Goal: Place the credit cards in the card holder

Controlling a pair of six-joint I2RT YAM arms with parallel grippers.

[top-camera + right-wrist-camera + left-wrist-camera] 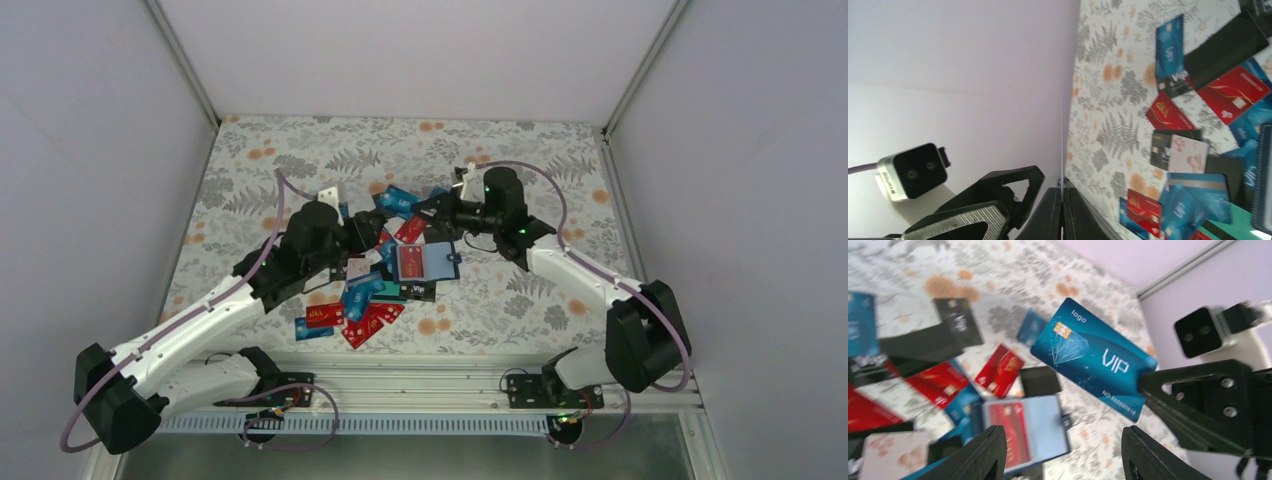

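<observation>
My right gripper [1063, 192] is shut on the short edge of a blue VIP credit card [1093, 357] and holds it in the air over the table. From the right wrist the card shows edge-on as a thin line. My left gripper [1063, 455] stands open just beside the card, with nothing between its fingers. The card holder [425, 262] lies open below them, with a red card in its left side [1008, 432]. Several red, blue and black credit cards [370, 322] lie loose around it.
The floral tablecloth [520, 150] covers the table, with white walls close behind and at both sides. Loose cards spread from the holder toward the near left [313, 328]. A black card [957, 320] lies further out. The two wrists are close together above the pile.
</observation>
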